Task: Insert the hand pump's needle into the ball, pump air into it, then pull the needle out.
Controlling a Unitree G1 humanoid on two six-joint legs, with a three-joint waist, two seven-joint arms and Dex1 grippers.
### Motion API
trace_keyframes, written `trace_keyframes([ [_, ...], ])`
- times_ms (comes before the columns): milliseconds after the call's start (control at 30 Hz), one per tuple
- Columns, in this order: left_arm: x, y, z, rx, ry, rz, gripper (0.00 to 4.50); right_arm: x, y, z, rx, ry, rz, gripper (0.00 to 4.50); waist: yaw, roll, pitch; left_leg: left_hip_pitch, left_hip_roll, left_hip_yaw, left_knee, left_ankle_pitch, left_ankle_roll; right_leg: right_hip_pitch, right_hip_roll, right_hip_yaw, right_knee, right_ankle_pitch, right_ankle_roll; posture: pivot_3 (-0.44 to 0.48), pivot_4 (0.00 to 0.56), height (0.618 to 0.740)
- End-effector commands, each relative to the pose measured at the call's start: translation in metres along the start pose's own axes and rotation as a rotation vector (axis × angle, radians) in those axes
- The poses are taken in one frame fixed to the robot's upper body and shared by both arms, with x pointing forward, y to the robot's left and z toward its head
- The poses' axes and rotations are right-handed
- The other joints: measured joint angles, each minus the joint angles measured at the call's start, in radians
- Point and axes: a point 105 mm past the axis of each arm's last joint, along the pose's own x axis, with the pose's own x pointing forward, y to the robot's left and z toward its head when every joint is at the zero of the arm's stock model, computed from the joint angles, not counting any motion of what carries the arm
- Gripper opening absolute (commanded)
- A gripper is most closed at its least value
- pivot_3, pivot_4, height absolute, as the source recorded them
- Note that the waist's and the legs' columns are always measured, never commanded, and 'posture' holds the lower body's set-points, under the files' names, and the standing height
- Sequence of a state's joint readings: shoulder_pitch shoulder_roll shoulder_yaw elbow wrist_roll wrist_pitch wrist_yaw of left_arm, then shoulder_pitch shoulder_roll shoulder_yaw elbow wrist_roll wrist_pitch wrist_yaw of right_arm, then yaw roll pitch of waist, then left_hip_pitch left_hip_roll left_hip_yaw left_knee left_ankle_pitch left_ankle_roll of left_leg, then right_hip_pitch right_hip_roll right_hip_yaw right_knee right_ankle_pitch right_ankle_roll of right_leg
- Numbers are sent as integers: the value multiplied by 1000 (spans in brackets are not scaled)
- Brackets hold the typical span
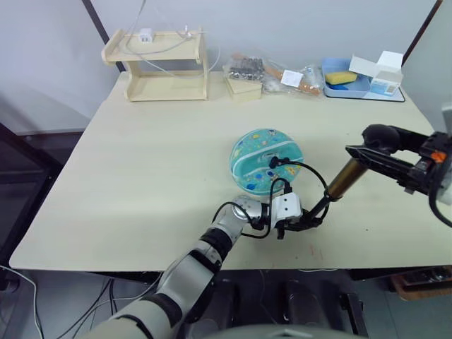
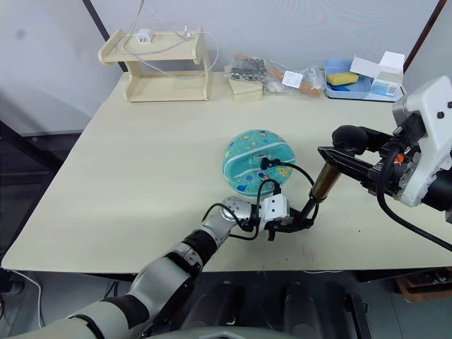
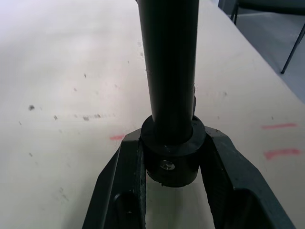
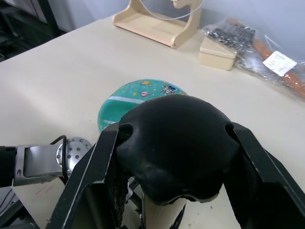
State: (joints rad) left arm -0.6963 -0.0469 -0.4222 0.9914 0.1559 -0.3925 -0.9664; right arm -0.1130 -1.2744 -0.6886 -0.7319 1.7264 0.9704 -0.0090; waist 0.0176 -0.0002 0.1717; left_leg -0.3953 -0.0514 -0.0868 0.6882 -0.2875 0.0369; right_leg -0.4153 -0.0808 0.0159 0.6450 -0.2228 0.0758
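The ball (image 1: 266, 160) sits mid-table, a thin black hose looping from its top down to the hand pump (image 1: 337, 186), which leans tilted just beside it. Left gripper (image 3: 172, 162) is clamped on the pump's black base cap; right gripper (image 4: 174, 143) is open round the T-handle. Far back, a blue tray (image 1: 348, 87) holds a yellow sponge (image 1: 340, 77).

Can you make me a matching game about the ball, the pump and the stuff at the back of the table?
Things:
1. ball
2. hand pump
3. wooden shelf
4. blue tray

Clues:
A. back left of the table, a white cable on it
B. back right, with something yellow in it
C. teal, mid-table, black hose running to it
D. held at one end by the left gripper

Pairs: 1-C, 2-D, 3-A, 4-B
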Motion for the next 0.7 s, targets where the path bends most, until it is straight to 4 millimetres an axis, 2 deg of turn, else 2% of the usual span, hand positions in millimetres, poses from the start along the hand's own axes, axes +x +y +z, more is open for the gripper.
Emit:
trace_keyframes([
  [33, 4, -20, -23, -33, 93, -56, 1074, -4, -17, 5, -73, -57, -145, 2117, 4, -3, -2, 0, 0, 0, 0, 0, 0, 0, 0, 0, 0, 0, 0, 0, 150, 740],
  [233, 10, -29, -27, -58, 109, -47, 1074, 21, -9, -64, 3, 65, -122, 2117, 8, -19, -18, 4, 0, -1, 0, 0, 1, 5, 0, -1, -2, 0, 0, 0, 150, 740],
  [300, 10, -29, -28, -66, 117, -33, 1074, 28, -7, -89, 49, 94, -125, 2117, 10, -23, -21, 10, 0, -1, 0, -1, 1, 11, 1, -1, -3, 0, 1, 0, 150, 740],
  [367, 11, -27, -29, -67, 122, -21, 1074, 30, -5, -103, 52, 119, -119, 2117, 11, -23, -23, 17, 1, -2, -1, -2, 2, 19, 1, -3, -5, -1, 1, 0, 150, 740],
  [467, 11, -23, -29, -75, 131, 3, 1074, 37, 5, -138, 96, 171, -97, 2117, 11, -23, -25, 17, 1, -2, -1, -2, 2, 20, 1, -2, -7, -1, 1, 0, 150, 740],
  [600, 11, -18, -26, -90, 113, 27, 1074, 49, 16, -173, 131, 203, -75, 2117, 12, -24, -30, 18, 0, -2, -1, -2, 2, 20, 1, -2, -7, -1, 1, 0, 150, 740],
  [700, 13, -17, -25, -99, 111, 31, 1074, 55, 18, -190, 164, 194, -79, 2117, 12, -25, -32, 19, 0, -2, 0, -2, 2, 20, 1, -2, -6, 0, 1, 0, 150, 740],
])
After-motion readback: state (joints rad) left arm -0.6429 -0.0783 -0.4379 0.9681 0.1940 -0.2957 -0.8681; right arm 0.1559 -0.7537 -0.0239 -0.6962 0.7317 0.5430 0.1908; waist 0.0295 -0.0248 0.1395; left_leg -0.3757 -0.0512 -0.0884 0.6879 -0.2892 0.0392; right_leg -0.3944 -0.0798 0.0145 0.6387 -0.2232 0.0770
